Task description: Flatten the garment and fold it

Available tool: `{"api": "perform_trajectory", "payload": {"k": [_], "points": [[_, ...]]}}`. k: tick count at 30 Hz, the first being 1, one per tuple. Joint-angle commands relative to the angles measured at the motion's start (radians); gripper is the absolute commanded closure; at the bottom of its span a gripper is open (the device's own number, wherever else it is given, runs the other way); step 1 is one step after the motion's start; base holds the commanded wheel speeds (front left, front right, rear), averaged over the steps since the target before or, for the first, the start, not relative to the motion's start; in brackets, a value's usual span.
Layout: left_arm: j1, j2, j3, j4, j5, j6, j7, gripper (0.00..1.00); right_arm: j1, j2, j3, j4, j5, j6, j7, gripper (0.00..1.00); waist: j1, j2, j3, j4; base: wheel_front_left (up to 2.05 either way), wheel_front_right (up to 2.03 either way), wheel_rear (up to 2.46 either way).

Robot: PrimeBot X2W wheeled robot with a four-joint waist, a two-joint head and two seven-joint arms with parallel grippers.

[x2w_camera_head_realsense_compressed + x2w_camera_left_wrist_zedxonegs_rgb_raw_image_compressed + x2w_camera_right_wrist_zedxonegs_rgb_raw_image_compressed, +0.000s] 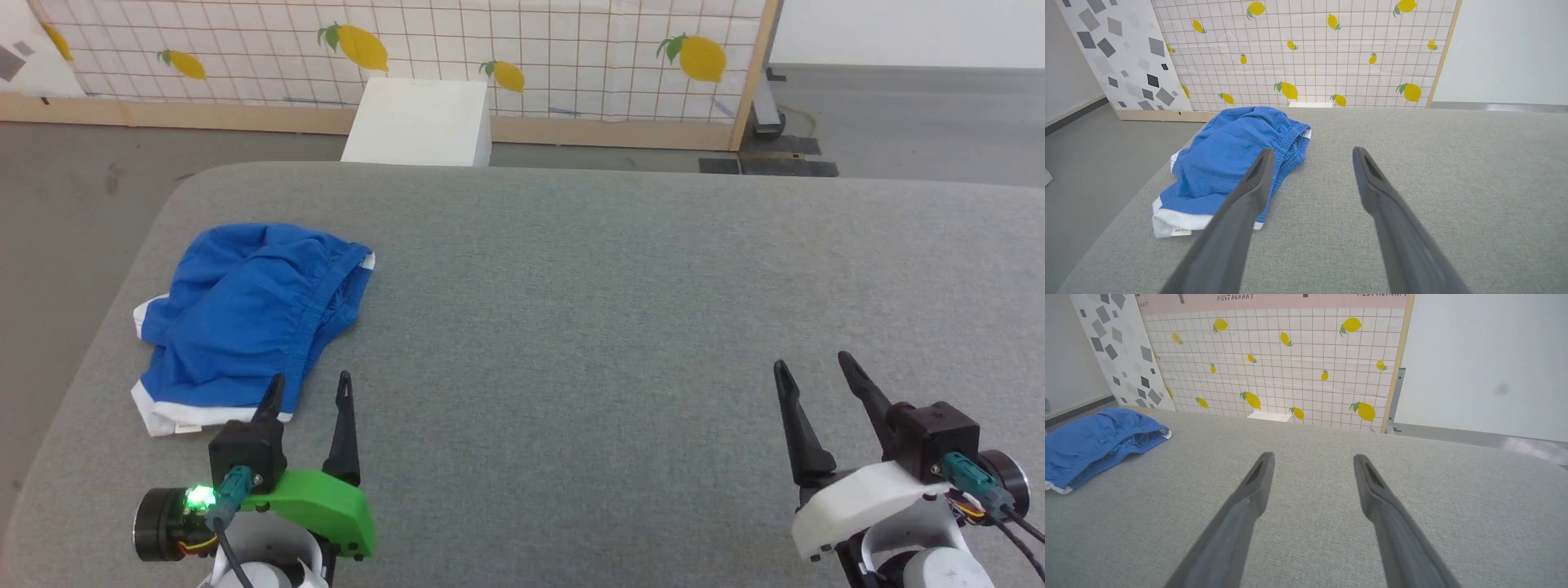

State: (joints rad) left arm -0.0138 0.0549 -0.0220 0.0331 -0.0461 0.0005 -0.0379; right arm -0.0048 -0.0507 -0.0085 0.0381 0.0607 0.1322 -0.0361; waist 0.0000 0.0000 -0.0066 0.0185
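The garment [245, 318] is a pair of bright blue shorts with white trim, lying crumpled near the left edge of the grey table [612, 310]. Its gathered waistband faces right and a small white label sits at the near hem. My left gripper [310, 385] stands open just in front of the near hem, nothing between its fingers. In the left wrist view the garment [1224, 163] lies ahead and left of the open left gripper [1312, 153]. My right gripper [811, 366] is open at the lower right, far from the cloth. The right wrist view has the garment [1094, 441] at far left, the right gripper [1312, 457] over bare table.
A white box [420, 122] stands on the floor beyond the table's far edge. Behind it runs a lemon-patterned tiled panel [522, 49] with a wooden frame. Grey floor [65, 212] lies past the table's left edge, close to the garment.
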Motion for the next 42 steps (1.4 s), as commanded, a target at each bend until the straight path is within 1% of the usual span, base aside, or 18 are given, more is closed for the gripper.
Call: {"api": "perform_trajectory", "payload": {"k": [1, 22, 23, 42], "points": [[0.002, -0.001, -0.002, 0.007, -0.013, -0.005, -0.011, 0.0, 0.015, 0.0, 0.0, 0.008, 0.013, 0.0, -0.012, 0.0, 0.0, 0.0, -0.003, 0.008, 0.0, 0.0, 0.0], [0.023, 0.001, 0.002, 0.027, -0.051, -0.006, -0.056, 0.0, 0.03, 0.0, 0.006, 0.046, 0.075, -0.001, -0.057, 0.0, 0.0, 0.0, -0.006, 0.164, 0.0, 0.0, 0.0], [0.026, 0.001, 0.001, 0.031, -0.057, -0.006, -0.063, 0.0, 0.033, 0.0, 0.01, 0.05, 0.085, -0.001, -0.064, 0.0, 0.0, 0.0, -0.007, 0.187, 0.0, 0.0, 0.0], [0.036, 0.0, -0.001, 0.057, -0.094, -0.01, -0.106, 0.0, 0.042, 0.0, 0.019, 0.096, 0.151, -0.001, -0.107, 0.0, 0.0, 0.0, -0.014, 0.311, 0.0, 0.0, 0.0]]}}
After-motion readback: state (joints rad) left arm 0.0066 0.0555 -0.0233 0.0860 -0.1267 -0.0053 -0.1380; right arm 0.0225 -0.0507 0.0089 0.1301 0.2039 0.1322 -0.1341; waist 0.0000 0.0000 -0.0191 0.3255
